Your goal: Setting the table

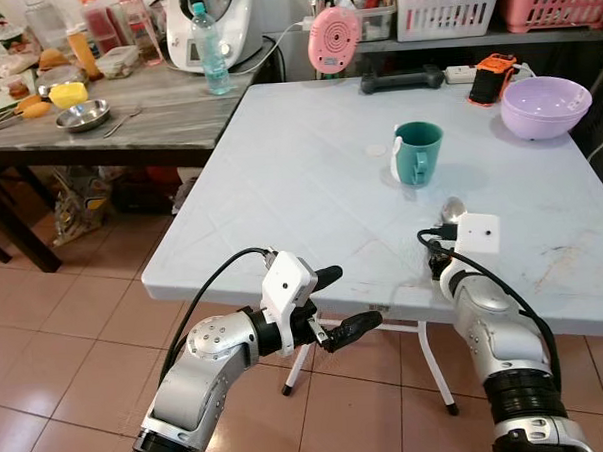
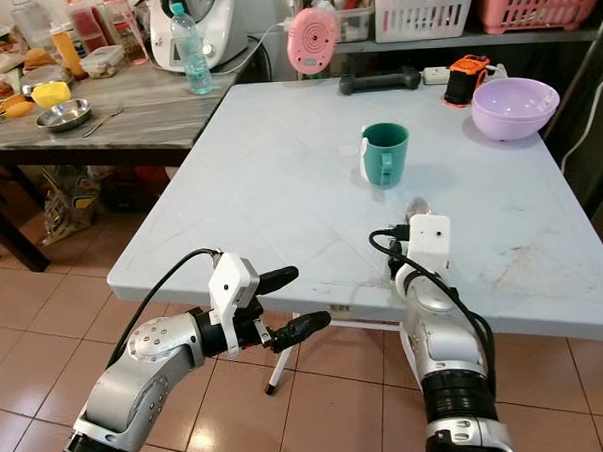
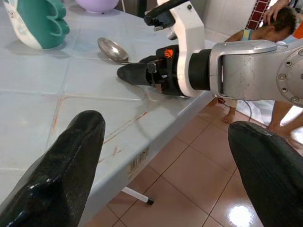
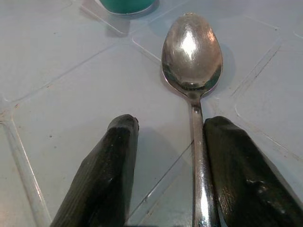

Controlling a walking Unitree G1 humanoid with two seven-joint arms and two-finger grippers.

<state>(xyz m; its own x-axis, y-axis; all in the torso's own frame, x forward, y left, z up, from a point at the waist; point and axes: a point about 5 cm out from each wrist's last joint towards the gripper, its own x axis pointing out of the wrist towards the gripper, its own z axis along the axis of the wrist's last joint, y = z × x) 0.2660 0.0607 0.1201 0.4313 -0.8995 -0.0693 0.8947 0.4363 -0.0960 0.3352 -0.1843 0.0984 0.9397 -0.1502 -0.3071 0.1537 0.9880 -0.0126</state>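
1. Where our right arm reaches over the near edge of the pale blue counter (image 1: 279, 177), we log the right gripper (image 4: 165, 170) lying low on the surface, its fingers (image 4: 102, 175) parted a narrow way with the handle of the spoon (image 4: 191, 52) running between them, hard against one finger; the other finger does not touch it.
2. The spoon lies flat on the counter, bowl up and pointing away from our gripper toward the green mug (image 1: 416, 151); the bowl is bare metal and catches the light.
3. The green mug stands upright just beyond the spoon, near the middle of the counter, apart from the spoon.
4. We record a lilac bowl (image 1: 545, 105) at the far right corner of the counter, with an orange-and-black device (image 1: 492, 78) just to its left and a black dumbbell (image 1: 403, 79) further left along the far edge.
5. A pink round device (image 1: 334, 39) stands at the far edge, left of the dumbbell.
6. Our left gripper (image 1: 335, 305) hangs off the counter, in front of its near edge and over the tiled floor (image 1: 76, 326); its fingers (image 3: 71, 161) are spread wide and grip nothing.
7. To our left is a grey side counter (image 1: 167, 117) carrying a water bottle (image 1: 212, 50), a steel dish (image 1: 82, 115) and a white appliance (image 1: 212, 20).
8. A person (image 3: 255, 33) shows partly beyond our right arm in the left wrist view.
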